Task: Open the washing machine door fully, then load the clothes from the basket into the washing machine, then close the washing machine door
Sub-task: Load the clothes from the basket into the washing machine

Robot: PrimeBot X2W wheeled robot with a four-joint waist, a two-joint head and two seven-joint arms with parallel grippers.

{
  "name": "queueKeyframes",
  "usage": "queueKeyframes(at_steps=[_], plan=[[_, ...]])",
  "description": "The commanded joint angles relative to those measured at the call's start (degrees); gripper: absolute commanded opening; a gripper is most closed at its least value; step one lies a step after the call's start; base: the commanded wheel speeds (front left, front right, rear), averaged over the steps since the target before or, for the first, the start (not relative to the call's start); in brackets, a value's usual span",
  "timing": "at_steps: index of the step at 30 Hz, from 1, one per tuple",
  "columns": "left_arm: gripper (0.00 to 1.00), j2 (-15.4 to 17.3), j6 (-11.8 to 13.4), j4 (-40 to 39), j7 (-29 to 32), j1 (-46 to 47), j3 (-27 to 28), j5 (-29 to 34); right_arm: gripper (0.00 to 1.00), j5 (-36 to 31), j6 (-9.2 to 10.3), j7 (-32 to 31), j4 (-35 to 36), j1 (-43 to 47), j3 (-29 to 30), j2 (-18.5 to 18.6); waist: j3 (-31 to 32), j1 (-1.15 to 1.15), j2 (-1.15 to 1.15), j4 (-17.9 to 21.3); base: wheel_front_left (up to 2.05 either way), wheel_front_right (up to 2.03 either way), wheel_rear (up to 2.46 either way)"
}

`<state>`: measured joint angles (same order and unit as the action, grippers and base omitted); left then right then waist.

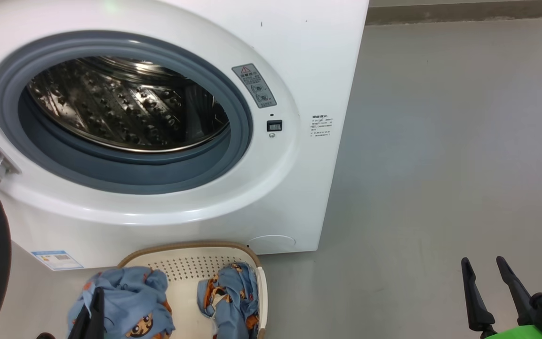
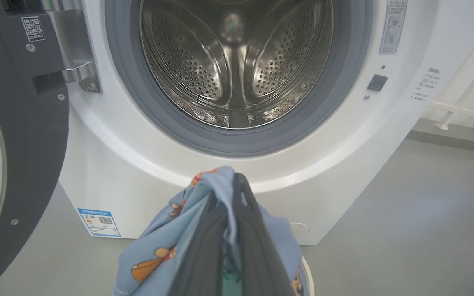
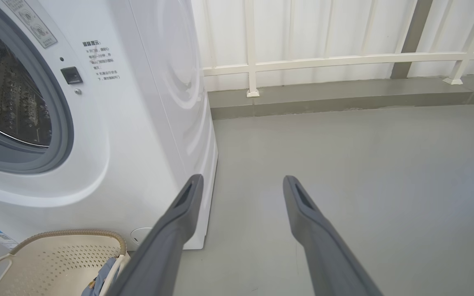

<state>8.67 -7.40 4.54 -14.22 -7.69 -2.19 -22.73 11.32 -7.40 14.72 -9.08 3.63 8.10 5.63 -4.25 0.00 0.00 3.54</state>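
The left gripper (image 2: 238,183) is clenched on 1 light blue bear-print garment (image 2: 159,255); the right gripper (image 3: 242,181) is released. Hanging cloth could snag the grey rubber gasket (image 2: 121,82).

I see the washing machine door (image 2: 35,144) swung wide left of the washing machine (image 1: 299,70), steel drum exposed. The clothes (image 1: 231,292), blue with bears, lie in the basket (image 1: 191,268) at its foot, one bundle seemingly raised.

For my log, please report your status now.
Left pincer shut on blue garment; right pincer open, empty. Door open, drum empty. Nothing blocks the opening.
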Motion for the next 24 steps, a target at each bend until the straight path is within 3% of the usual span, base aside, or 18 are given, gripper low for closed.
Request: queueKeyframes(at_steps=[1,12,19,24], plan=[[0.0,0.6,-0.1,-1.8,-0.8,1.2,2.4,0.4,1.0,0.8,-0.09,0.3,1.6,-0.4,-1.3,0.7,-0.2,0.0,0.0,0.1,0.0,0.0,0.0],[0.0,2.7,-0.1,-3.1,-0.8,9.5,2.6,-1.5,1.0,0.4,-0.09,0.3,2.3,-2.1,-1.6,-0.2,-3.3,0.0,0.0,0.9,0.0,0.0,0.0],[0.0,4.9,-0.1,-3.5,-0.8,21.4,3.5,-2.9,1.0,0.3,-0.09,0.3,2.7,-3.9,-2.2,-1.0,-6.8,0.0,0.0,1.6,0.0,0.0,0.0],[0.0,6.1,-0.1,0.5,-0.8,31.8,3.2,-2.7,1.0,0.2,-0.09,0.3,3.1,-6.2,-3.0,-1.6,-10.0,0.0,0.0,2.6,0.0,0.0,0.0]])
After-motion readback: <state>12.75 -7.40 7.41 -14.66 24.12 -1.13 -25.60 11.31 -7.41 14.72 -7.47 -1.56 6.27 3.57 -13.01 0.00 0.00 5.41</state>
